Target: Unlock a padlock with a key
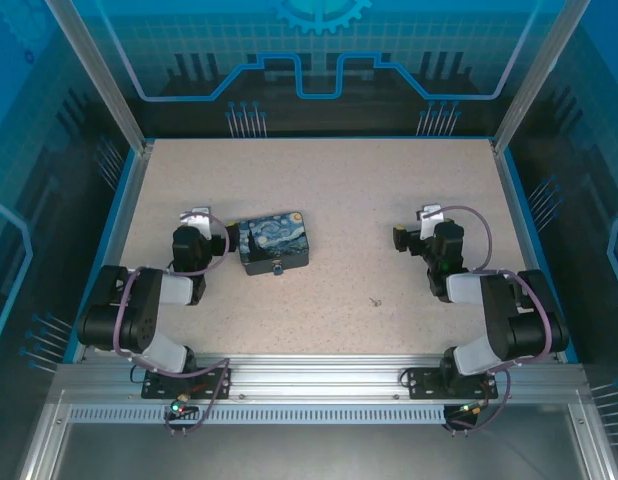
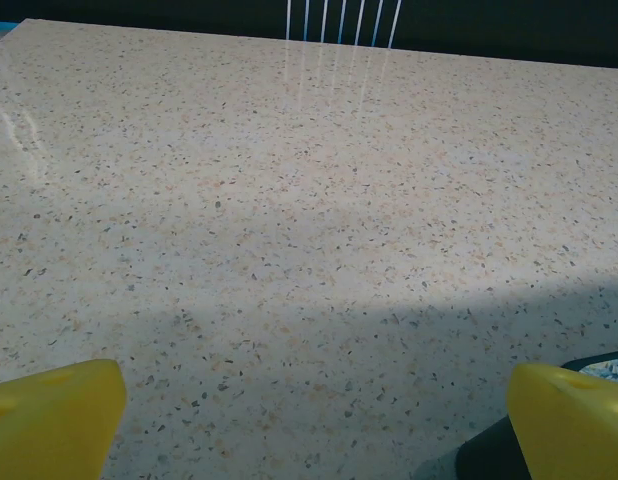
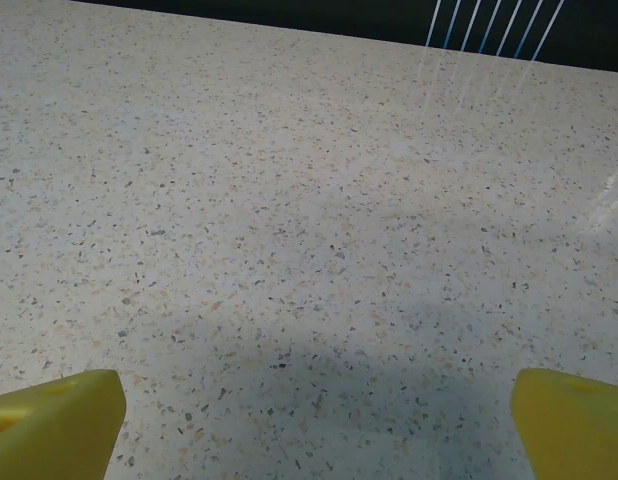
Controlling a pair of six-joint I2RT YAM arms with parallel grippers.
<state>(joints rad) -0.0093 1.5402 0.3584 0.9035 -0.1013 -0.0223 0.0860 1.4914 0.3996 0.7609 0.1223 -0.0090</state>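
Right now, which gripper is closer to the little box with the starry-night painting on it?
Left. The left gripper sits just left of the starry-night box in the top view; the right gripper is far off on the box's other side.

The left arm [image 1: 139,310] and right arm [image 1: 504,315] are black and silver-grey; looping purple cables [image 1: 476,212]; yellow jaws.

Overhead view looks down; both wrist views skim the shared table [image 1: 339,200] closely.
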